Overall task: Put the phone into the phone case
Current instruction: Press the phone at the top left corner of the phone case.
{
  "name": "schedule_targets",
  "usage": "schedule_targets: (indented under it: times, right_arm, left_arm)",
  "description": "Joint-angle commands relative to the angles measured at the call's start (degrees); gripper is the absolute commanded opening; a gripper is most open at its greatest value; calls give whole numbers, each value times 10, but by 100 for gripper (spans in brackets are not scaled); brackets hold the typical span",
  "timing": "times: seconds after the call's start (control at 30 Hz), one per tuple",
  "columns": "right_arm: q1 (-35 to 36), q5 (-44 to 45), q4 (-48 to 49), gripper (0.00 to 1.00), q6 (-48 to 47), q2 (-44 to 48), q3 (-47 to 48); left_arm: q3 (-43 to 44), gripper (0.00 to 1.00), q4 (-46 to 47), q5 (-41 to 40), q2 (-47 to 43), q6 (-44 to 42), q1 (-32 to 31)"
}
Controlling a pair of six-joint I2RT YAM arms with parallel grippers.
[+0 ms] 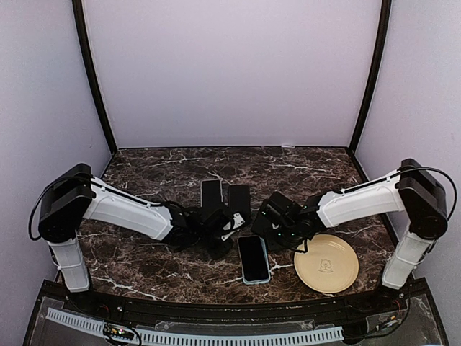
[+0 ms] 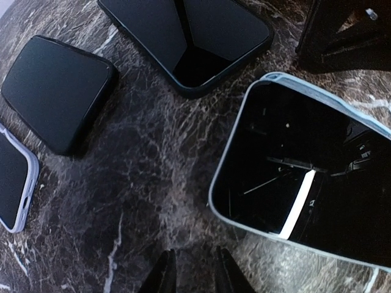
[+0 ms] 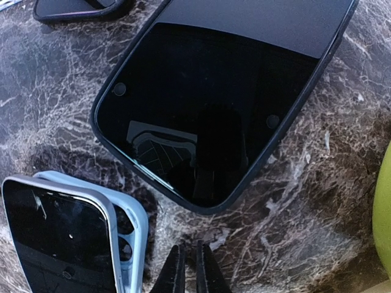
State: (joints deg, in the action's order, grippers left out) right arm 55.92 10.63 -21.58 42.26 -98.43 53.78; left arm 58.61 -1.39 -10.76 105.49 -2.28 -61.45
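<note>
Step in hand: seating the phone (image 1: 253, 259) into the phone case (image 3: 137, 223).

Location: face up on the desk (image 1: 137, 268), near centre, just beside the yellow plate (image 1: 325, 264), lying in the light-blue case between the two arms.

Fit: in the right wrist view, one corner riding above the case rim, with the camera cut-outs exposed beside it. Judged not yet pressed home.

Left pincer (image 2: 194, 276): drawn in to a narrow gap, gripping nothing, poised near the cased phone's end.

Right pincer (image 3: 188, 270): pressed all but together, empty, low over the desk near the raised corner.

Other dark handsets (image 2: 58, 91): lying apart farther back, no part of this job.

Next move, as judged: calls for downward pressure with closed tips on the proud corner, the other pincer bracing the case against sliding. Care needed not to skid across the glass.
</note>
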Motion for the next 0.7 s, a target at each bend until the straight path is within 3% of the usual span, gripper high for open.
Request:
schedule_targets:
  times: [0.0, 0.1, 0.47, 0.67]
  right_arm:
    - [-3, -19, 27, 8, -4, -16, 4]
    - [-3, -30, 37, 7, -3, -15, 5]
    - [-3, -91, 99, 5, 8, -10, 4]
    - [-9, -35, 45, 8, 3, 16, 16]
  left_arm:
    - [45, 22, -10, -19, 34, -8, -15]
    - [63, 18, -19, -35, 51, -20, -32]
    - [89, 17, -19, -44, 74, -50, -64]
    - [69, 18, -26, -54, 52, -34, -70]
